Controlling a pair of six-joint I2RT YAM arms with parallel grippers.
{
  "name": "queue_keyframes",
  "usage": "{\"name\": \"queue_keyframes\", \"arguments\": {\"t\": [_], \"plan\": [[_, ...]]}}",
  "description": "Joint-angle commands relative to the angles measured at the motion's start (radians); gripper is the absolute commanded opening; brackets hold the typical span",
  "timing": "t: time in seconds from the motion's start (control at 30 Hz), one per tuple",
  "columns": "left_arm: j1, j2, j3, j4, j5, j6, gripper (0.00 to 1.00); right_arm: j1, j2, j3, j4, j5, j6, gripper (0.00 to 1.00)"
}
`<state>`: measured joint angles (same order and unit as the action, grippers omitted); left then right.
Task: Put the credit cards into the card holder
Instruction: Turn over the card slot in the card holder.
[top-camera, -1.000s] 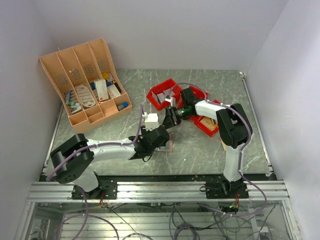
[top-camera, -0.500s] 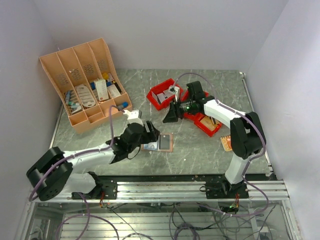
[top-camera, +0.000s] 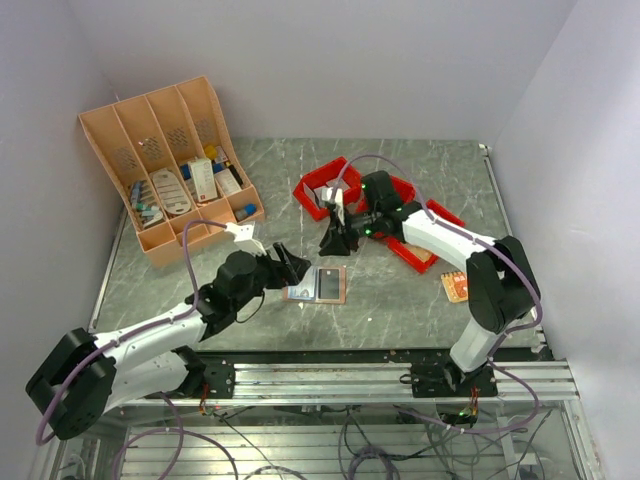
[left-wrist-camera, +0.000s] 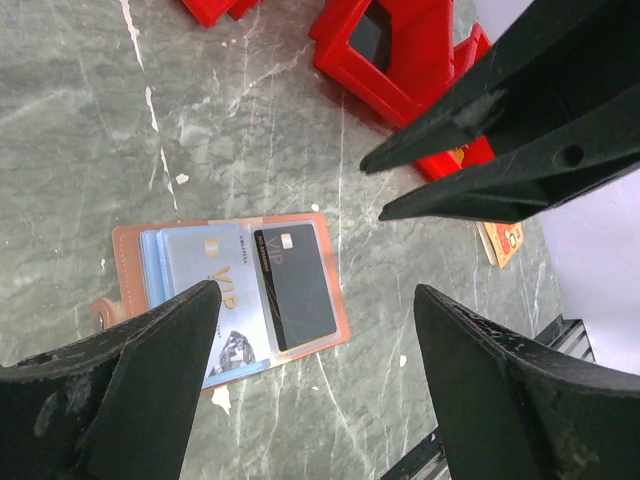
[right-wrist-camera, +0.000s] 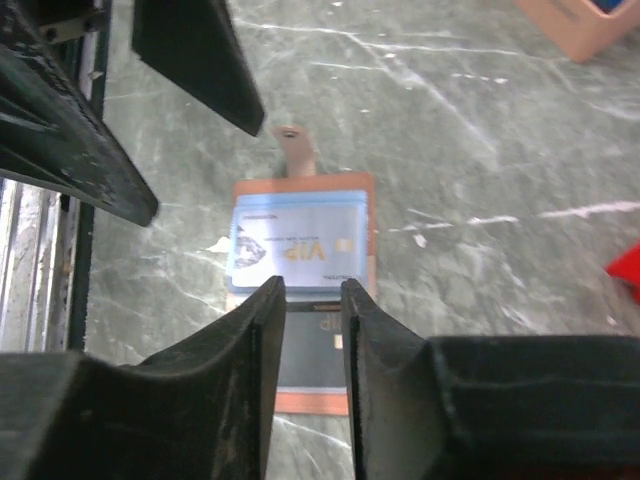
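Note:
The tan card holder (top-camera: 335, 297) lies open flat on the marble table. A light blue VIP card (left-wrist-camera: 212, 285) and a black card (left-wrist-camera: 297, 288) lie side by side on its inner faces. My left gripper (top-camera: 292, 262) hovers just left of it, wide open and empty (left-wrist-camera: 317, 295). My right gripper (top-camera: 331, 244) hangs above the holder's far edge, its jaws a narrow gap apart with nothing between them (right-wrist-camera: 312, 290). Through that gap show the blue card (right-wrist-camera: 295, 245) and the black card (right-wrist-camera: 315, 360). An orange card (top-camera: 455, 287) lies apart near the right arm.
Red bins (top-camera: 322, 186) stand behind the holder, one (top-camera: 418, 243) under the right arm. An orange-tan slotted organiser rack (top-camera: 170, 170) with small items leans at the back left. The metal rail (top-camera: 320, 380) runs along the near table edge.
My left arm drew back to the left off the card holder and its gripper opened wide. My right gripper rose and its jaws narrowed.

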<state>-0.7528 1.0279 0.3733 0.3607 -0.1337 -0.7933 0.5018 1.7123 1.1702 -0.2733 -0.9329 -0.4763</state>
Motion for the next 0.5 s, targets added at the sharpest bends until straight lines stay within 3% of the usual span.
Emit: {"name": "queue_keyframes", "arguments": {"t": [0.0,0.17,0.3,0.47], "plan": [[0.015,-0.025,-0.031,0.07,0.051,-0.005,0.89,0.033,-0.002,-0.019,-0.018,0.018,-0.074,0.24],[0.017,-0.02,-0.075,0.149,0.068,-0.018,0.89,0.044,0.038,-0.017,-0.033,0.022,-0.041,0.09],[0.018,-0.002,-0.101,0.204,0.072,-0.04,0.89,0.062,0.102,0.024,-0.071,0.064,0.006,0.07],[0.022,0.021,-0.086,0.15,0.051,-0.056,0.87,0.077,0.148,0.065,-0.094,0.133,0.059,0.07]]}}
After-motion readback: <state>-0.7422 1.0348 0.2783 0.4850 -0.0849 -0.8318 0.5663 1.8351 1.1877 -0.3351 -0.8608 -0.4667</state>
